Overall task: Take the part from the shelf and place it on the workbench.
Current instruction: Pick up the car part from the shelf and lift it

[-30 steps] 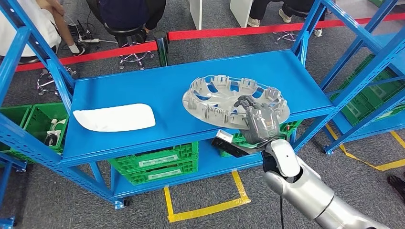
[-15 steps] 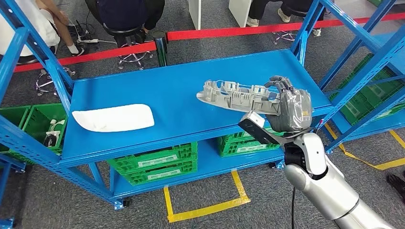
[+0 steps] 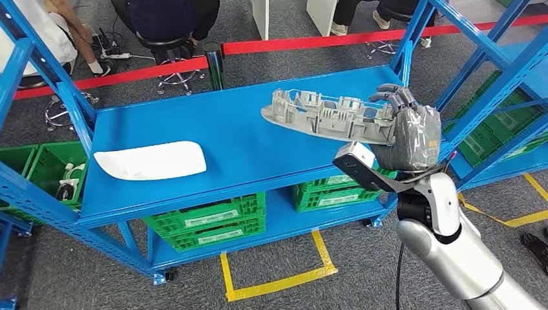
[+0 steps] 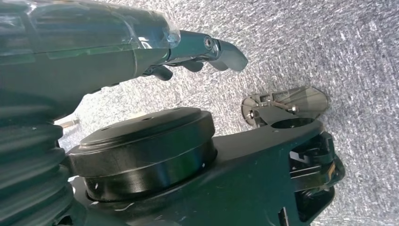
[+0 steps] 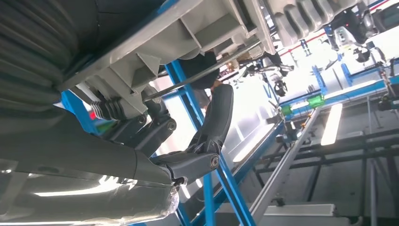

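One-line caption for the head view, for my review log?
Right hand holds the grey wheel-cover part edge-on above the blue shelf.

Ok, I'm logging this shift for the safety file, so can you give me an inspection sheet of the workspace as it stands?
Surface: blue shelf, top deck bare apart from one white part.
Job's things: grey wheel cover lifted off the deck, nearly edge-on.
Clutter: white curved panel lying at the deck's left end.
Hands: right hand grips the wheel cover's rim; left hand holds nothing, over grey carpet.
Cables: power strip and cords on the floor behind the red barrier tape.
Surroundings: green crates below; seated people beyond the tape.
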`<state>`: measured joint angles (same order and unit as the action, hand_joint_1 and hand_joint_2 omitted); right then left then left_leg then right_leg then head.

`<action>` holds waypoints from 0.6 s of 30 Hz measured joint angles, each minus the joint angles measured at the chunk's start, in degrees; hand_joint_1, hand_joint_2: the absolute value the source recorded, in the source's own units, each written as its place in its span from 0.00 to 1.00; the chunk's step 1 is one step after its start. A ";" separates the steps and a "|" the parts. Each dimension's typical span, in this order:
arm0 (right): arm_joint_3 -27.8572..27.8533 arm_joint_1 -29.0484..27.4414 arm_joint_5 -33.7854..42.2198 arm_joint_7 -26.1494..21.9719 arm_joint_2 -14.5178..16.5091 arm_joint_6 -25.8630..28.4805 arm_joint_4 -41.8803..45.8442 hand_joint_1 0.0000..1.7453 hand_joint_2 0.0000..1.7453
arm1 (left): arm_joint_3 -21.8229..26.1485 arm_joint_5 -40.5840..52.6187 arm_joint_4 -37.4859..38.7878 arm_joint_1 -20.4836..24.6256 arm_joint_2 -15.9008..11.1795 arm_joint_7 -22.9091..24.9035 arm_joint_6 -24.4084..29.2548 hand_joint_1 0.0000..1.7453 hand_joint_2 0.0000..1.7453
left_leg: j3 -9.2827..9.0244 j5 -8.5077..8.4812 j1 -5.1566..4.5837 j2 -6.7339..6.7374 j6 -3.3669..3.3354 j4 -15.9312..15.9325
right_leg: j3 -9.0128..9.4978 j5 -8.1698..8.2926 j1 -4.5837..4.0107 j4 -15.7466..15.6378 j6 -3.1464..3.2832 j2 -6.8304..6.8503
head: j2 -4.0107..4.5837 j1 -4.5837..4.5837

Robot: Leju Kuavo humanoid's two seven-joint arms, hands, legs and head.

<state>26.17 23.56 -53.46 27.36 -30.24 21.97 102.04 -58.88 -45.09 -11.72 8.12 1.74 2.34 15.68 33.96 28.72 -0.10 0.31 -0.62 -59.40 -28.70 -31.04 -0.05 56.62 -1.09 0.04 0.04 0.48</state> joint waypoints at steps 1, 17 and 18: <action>-0.24 0.74 0.30 0.50 -0.31 -1.43 1.08 1.00 1.00 | 0.00 0.01 0.00 -0.07 -0.05 -0.07 -0.08 0.00 1.00 | 0.00 0.00 0.00 0.06 0.00 0.00 | -0.01 0.00 0.00 0.01 0.00 -0.04 | 0.00 0.01; -1.81 8.33 0.57 3.52 -4.54 -7.35 15.45 1.00 1.00 | 0.00 -0.28 0.00 -0.67 -0.23 -1.85 -0.96 0.00 1.00 | -0.03 0.01 0.00 0.06 0.00 0.00 | -0.05 0.05 0.00 0.01 0.01 -0.17 | 0.00 0.01; -1.82 8.16 0.25 3.53 -4.58 -6.83 16.70 1.00 1.00 | 0.00 -0.37 0.00 -0.73 -0.23 -1.96 -1.07 0.00 1.00 | -0.03 0.01 0.01 -0.01 0.00 0.00 | -0.05 0.04 0.00 0.00 0.01 -0.16 | 0.00 -0.01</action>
<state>24.35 31.72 -53.21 30.89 -34.82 15.15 118.74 -58.88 -45.46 -11.72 7.39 1.51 0.38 14.61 33.92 28.72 -0.09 0.30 -0.62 -59.40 -28.75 -31.00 -0.05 56.62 -1.09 -0.13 0.04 0.47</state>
